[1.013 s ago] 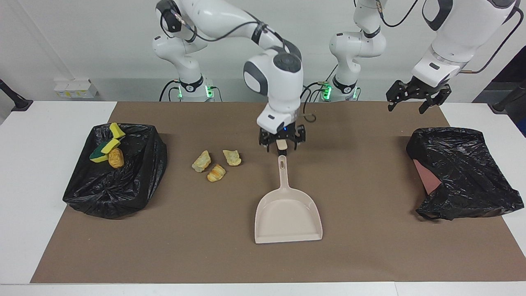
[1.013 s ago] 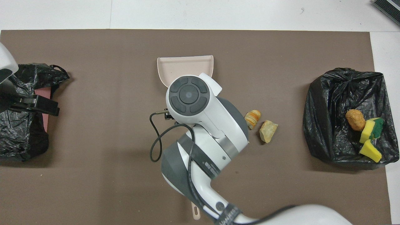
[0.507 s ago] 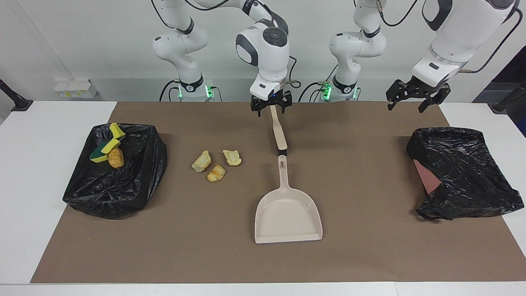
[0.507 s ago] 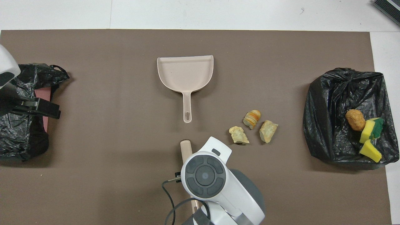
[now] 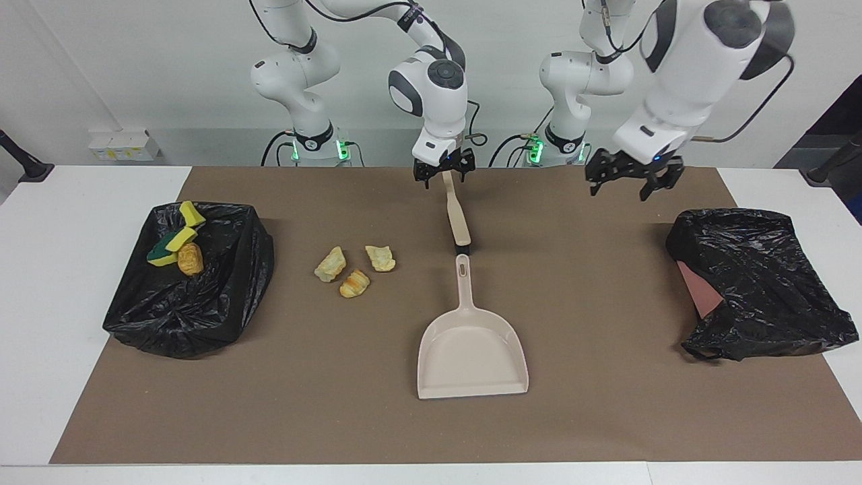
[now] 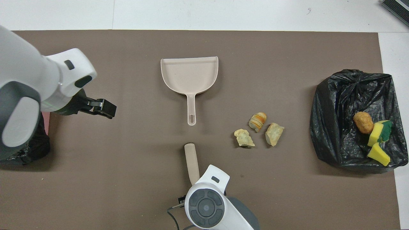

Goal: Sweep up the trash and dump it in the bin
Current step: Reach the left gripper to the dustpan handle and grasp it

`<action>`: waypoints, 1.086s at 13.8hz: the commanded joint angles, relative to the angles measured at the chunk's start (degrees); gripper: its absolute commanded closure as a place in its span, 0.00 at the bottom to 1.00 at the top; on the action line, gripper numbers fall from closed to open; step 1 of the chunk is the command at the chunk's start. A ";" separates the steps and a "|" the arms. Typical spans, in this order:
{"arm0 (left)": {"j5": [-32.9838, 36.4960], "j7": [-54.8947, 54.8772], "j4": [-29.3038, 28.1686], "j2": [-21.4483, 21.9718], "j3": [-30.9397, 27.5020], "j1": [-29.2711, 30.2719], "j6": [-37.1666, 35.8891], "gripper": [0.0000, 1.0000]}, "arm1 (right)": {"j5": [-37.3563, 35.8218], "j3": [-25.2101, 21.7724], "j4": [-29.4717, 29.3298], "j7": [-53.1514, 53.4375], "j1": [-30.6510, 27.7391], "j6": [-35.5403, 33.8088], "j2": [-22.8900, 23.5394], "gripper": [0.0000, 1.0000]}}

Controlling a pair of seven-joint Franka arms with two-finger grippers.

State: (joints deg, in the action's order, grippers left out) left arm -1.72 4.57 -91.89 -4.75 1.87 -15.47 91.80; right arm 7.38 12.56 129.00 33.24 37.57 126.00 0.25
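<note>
Three tan lumps of trash (image 5: 354,283) (image 6: 257,121) lie together on the brown mat. The black-bagged bin (image 5: 202,310) (image 6: 335,127) at the right arm's end holds two yellow sponge pieces (image 5: 192,213), one green-backed, and a golden lump (image 5: 190,259). The beige dustpan (image 5: 471,350) (image 6: 190,73) lies flat, handle toward the robots. The beige brush (image 5: 458,219) (image 6: 191,158) lies in line with it, nearer the robots. My right gripper (image 5: 443,174) hangs open over the brush handle's end. My left gripper (image 5: 633,183) (image 6: 107,110) is open in the air over bare mat.
A second crumpled black bag (image 5: 754,283) with something pink showing at its edge sits at the left arm's end of the table. The brown mat (image 5: 606,404) covers most of the white table.
My right gripper drew back from over the dustpan to over the brush's handle; the brush stayed put. My left gripper swung from above the crumpled bag toward the table's middle.
</note>
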 commanded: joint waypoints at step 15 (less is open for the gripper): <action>-3.20 21.96 -0.39 -16.96 -0.64 -15.46 26.58 0.00 | 0.80 -0.43 0.64 0.69 -0.12 2.16 0.46 1.00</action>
State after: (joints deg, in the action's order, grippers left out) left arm -4.29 25.22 -91.97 -21.36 2.09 -30.08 116.14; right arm 7.67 12.09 130.50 33.98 38.88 129.47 1.46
